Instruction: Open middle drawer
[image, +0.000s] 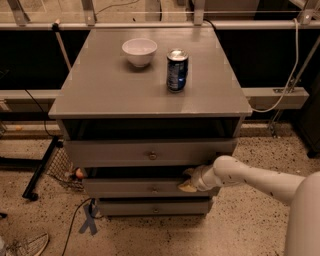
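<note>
Gripper: the gripper (187, 181) sits at the top edge of the middle drawer (130, 188), right of its knob (155, 189). You cannot tell whether it is spread or clamped on that edge.
Risk, slip: if your hold is only on the thin top lip, a pull toward the near side may slide off.
Risk, skew: you are off-centre, right of the knob, so the drawer may rack and bind.
Risk, snag: the top drawer (115, 152) hangs just above, and lifting as you pull could catch it.
Risk, jolt: a jerk could tip the can (177, 70) near the bowl (139, 51).
Drawer look: wide, shallow, with a flat grey front, a small round brass knob at centre and a dark gap above.
Drawer place: on the cabinet's near face, between the taller top front and the narrower bottom drawer (125, 207).
</note>
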